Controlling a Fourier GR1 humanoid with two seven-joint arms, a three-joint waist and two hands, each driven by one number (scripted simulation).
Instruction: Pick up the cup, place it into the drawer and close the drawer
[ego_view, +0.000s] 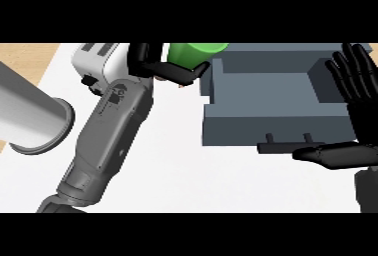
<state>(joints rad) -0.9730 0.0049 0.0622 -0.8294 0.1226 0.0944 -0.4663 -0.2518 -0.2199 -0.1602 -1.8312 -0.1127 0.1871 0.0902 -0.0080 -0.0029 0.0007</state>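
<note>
Your left robot hand (164, 66) is curled round the bright green cylindrical cup (193, 53), black fingers wrapped across its lower side, holding it at the upper middle of the head view. The cup sits just beside the left wall of the open blue-grey box-shaped drawer (221, 127), near the drawer's far left corner, and not inside it. Your right robot hand (353, 150) is open, fingers straight and pointing up over the drawer's right wall, thumb lying just beside the drawer's dark bar handle (284, 146). A large grey metal cylinder (33, 117) lies on the white tabletop (192, 180) at your left.
</note>
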